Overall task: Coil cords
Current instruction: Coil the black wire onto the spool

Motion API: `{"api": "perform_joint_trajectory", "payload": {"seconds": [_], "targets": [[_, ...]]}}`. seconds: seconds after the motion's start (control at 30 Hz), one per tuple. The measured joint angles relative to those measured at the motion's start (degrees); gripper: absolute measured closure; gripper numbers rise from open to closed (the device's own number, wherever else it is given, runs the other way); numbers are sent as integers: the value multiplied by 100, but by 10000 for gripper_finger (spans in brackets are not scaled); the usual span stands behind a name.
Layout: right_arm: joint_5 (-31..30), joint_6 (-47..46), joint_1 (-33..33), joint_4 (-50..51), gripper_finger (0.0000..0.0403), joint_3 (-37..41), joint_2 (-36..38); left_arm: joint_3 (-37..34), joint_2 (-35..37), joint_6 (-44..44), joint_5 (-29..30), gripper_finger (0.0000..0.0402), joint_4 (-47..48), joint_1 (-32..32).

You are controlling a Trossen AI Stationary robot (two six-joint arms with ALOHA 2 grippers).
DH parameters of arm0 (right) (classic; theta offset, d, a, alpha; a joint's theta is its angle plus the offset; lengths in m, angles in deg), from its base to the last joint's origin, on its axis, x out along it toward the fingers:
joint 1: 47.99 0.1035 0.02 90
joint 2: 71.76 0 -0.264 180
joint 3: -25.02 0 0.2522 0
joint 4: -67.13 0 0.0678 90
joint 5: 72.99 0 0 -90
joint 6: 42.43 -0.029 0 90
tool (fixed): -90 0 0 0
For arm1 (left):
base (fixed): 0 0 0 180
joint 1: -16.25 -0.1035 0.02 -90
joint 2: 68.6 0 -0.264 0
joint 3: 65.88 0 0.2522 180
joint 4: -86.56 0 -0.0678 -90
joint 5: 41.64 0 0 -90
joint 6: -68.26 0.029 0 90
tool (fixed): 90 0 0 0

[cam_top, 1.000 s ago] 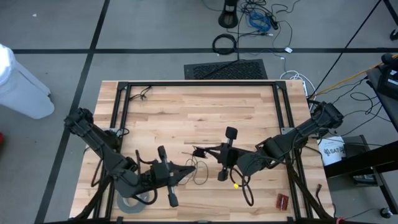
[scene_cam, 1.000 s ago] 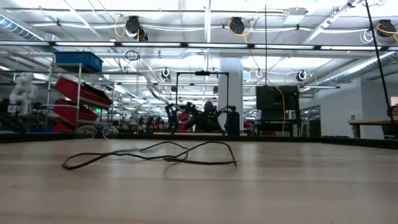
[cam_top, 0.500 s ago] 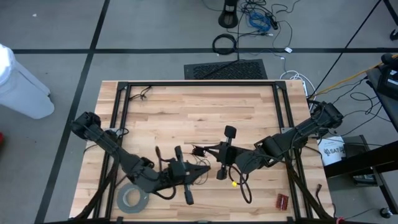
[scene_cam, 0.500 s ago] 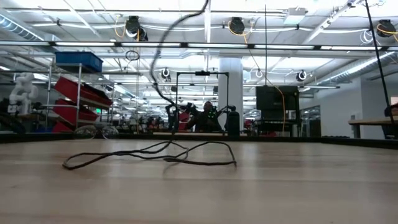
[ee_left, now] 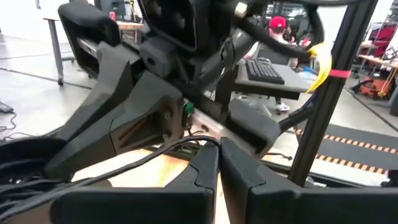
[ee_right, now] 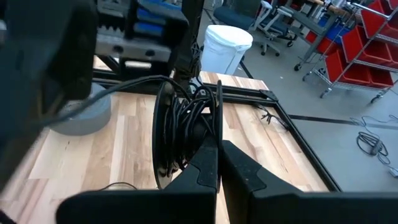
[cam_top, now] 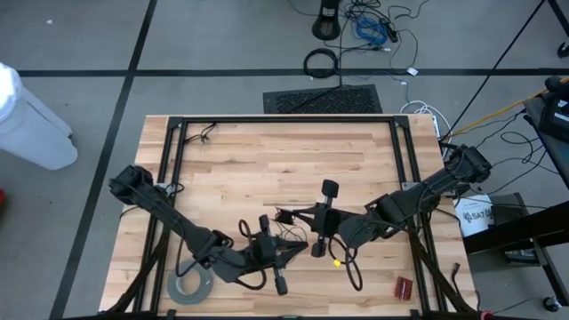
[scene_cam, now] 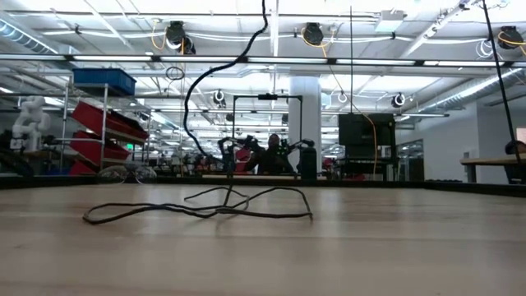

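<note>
Cords (cam_top: 286, 216) bunched in dark loops near the desk's (cam_top: 267, 151) middle, toward its near edge. Right pincer (cam_top: 300, 213) clamped on the coiled bundle, fingers (ee_right: 208, 163) pressed together. Left pincer (cam_top: 299, 251) just beside, nearer the near edge, fingers (ee_left: 205, 168) together with a thin strand across their tips. Grey tape roll (cam_top: 190, 285) at the near left corner.

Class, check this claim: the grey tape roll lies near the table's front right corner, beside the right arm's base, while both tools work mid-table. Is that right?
Not quite. The high view shows the grey tape roll near the front left corner, under the left arm. The rest stands: the left tool and right tool both work mid-table.
</note>
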Motion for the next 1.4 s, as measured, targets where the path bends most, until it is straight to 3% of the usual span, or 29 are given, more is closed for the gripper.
{"api": "perform_joint_trajectory", "payload": {"seconds": [0.53,1.17,1.4], "targets": [[21,-244,131,-15,403,0,2,0,-193,-161,50,234,-16,-58],[190,-111,44,-1,403,0,7,288,-120,56,-2,226,-438,99],[456,-205,85,-2,403,0,7,879,-117,167,2,226,391,162]]}}
